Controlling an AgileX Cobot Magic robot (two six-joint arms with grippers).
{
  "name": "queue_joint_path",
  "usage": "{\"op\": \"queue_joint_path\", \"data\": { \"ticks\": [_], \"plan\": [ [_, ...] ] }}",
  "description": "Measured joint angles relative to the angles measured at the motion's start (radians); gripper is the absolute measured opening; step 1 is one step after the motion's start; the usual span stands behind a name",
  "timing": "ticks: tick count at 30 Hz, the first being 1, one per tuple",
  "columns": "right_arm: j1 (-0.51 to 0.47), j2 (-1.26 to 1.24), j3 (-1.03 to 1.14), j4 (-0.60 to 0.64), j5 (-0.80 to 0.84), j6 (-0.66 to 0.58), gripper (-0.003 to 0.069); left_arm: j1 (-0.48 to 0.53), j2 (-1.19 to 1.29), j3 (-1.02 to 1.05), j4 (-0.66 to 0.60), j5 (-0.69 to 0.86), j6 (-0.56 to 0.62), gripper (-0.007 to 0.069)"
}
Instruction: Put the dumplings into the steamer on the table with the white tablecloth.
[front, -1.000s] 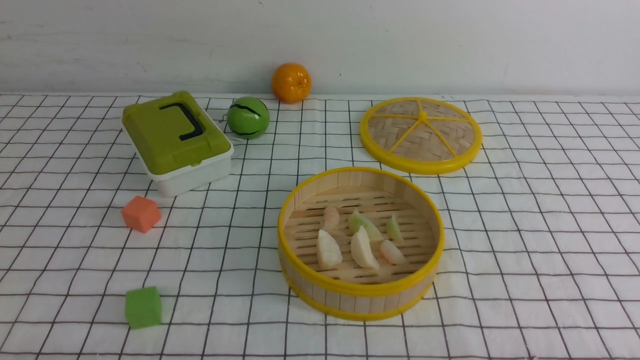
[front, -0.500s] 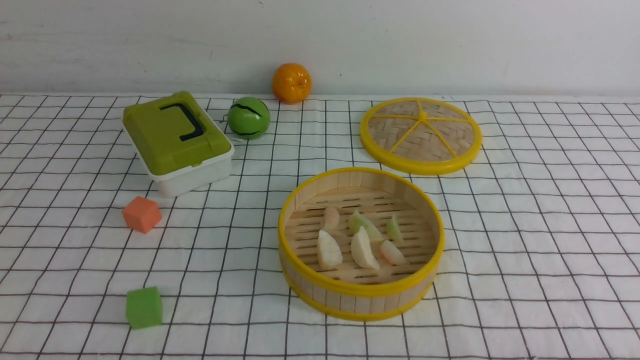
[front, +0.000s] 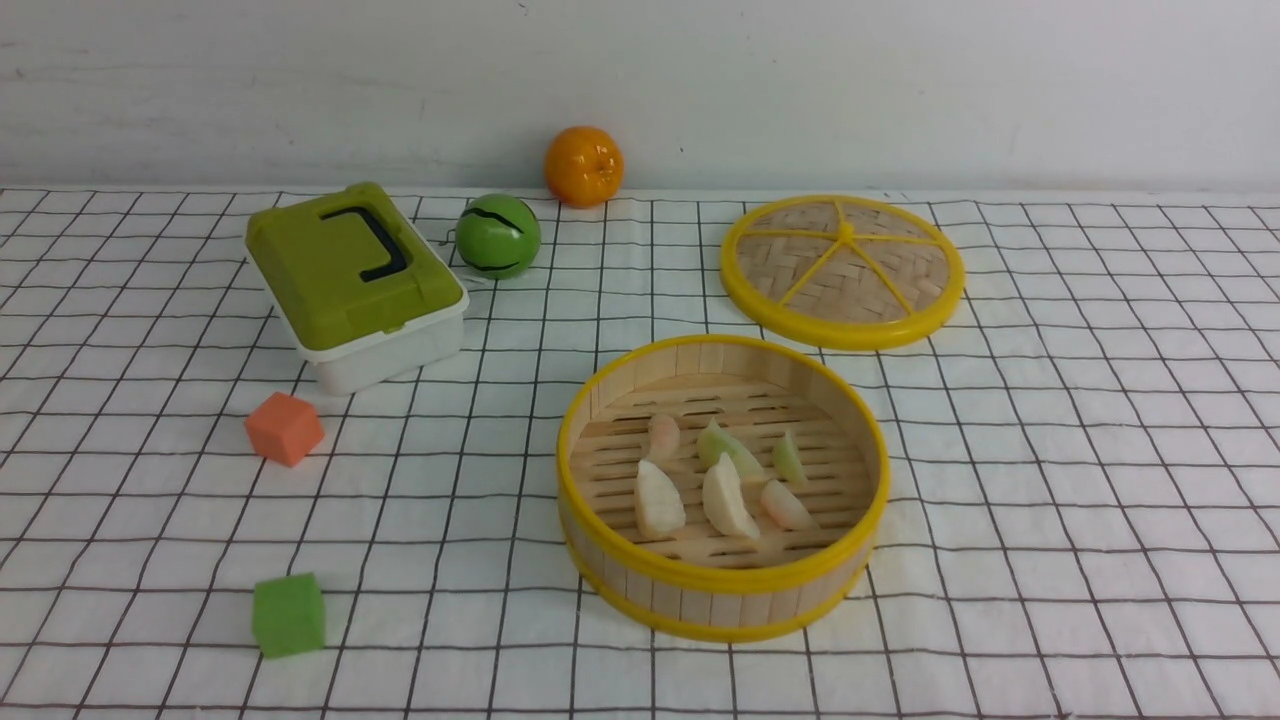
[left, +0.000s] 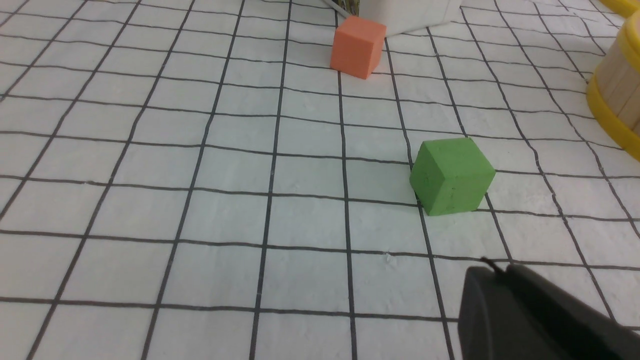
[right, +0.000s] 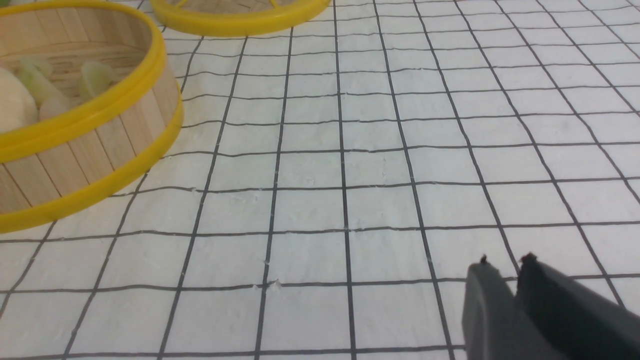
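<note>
Soft even light, faint shadows, foreground gripper (left: 500, 267) tips blurred

Bamboo steamer (front: 720, 600), round, upright and uncovered, with yellow rims, well apart from the left gripper (left: 496, 266) and right gripper (right: 506, 261). Six crescent dumplings (front: 728, 498), two pale green, two pinkish, two cream-white, lie on its slatted floor, likewise away from both grippers. White tablecloth (front: 1050, 450), dark-gridded, slightly wrinkled, extends beneath both.
</note>
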Motion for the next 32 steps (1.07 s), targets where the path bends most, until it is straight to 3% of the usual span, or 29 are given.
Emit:
{"op": "queue_joint_path", "data": {
  "ticks": [32],
  "plan": [
    [0.000,0.000,0.000,0.001,0.000,0.000,0.0127,0.000,0.000,0.000,0.000,0.000,0.000,0.0054]
  ]
}}
